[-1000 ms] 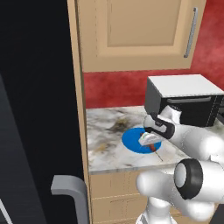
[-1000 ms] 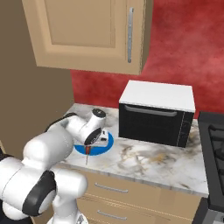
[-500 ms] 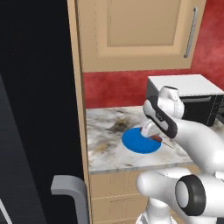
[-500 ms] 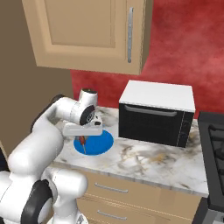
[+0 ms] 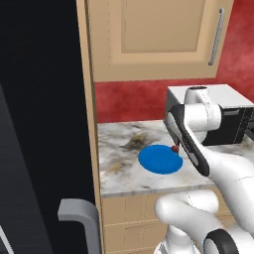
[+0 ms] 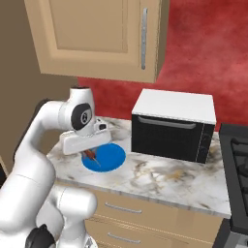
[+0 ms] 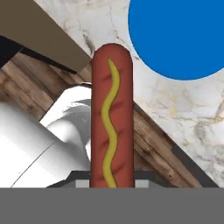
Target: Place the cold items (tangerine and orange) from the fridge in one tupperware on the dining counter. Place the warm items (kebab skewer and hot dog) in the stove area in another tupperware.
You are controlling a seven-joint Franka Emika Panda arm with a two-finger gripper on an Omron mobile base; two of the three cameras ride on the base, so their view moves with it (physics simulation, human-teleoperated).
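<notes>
We hold the hot dog (image 7: 111, 118) clamped in our pincer (image 6: 90, 156), lifted clear of the marble worktop (image 6: 160, 177). In the hand view it runs lengthwise up the middle, with a wavy yellow mustard line along its top, and its lower end sits between our fingertips. From the right base view we see its reddish end (image 6: 90, 155) poking out under the hand, above the near left part of the blue plate (image 6: 109, 157). From the left base view only a small red tip (image 5: 174, 148) shows at the right rim of the plate (image 5: 158, 159).

The plate lies flat on the worktop (image 5: 124, 163), near its front edge, with nothing on it. Beyond and to the right stands the black and white microwave (image 6: 174, 126), door shut, against the red wall (image 6: 203, 63). Above the worktop hangs a beige wall cabinet (image 6: 97, 36) with a vertical metal handle (image 6: 143, 38). At the far right we see the edge of a dark stove (image 6: 236, 160).
</notes>
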